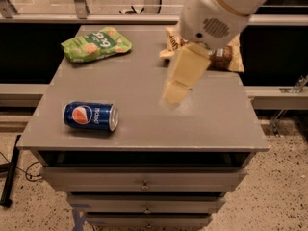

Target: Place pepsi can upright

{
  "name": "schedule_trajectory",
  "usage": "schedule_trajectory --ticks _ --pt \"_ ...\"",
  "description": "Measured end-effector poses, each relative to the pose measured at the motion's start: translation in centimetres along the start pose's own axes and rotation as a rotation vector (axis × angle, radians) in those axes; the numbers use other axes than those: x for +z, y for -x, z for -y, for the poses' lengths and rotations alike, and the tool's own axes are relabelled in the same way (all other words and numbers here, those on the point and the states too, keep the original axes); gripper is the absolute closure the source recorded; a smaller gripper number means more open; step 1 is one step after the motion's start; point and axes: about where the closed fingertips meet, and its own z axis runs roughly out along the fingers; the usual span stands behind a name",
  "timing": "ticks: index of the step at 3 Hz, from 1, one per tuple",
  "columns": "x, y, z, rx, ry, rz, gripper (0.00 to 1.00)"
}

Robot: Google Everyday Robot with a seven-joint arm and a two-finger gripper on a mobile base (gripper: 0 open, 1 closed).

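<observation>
The can (90, 116) is small and dark blue, with a round red, white and blue logo and white lettering on its side. It lies on its side on the bench (144, 71), not upright, with its length running roughly along the front edge. Its silver end faces right, the logo sits toward its left half and the lettering toward its right. It rests near the front-left corner, close to the front edge. The gripper (173, 93) hangs over the bench right of the middle, well apart from the can.
</observation>
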Motion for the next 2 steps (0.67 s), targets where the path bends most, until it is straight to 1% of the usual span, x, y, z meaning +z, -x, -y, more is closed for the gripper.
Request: schedule_trajectory --ticks 1,2 --pt "3.5 7.0 -2.0 0.002 0.062 0.063 0.00" --pt "7.7 11.4 -4.1 0.025 0.099 0.095 0.00"
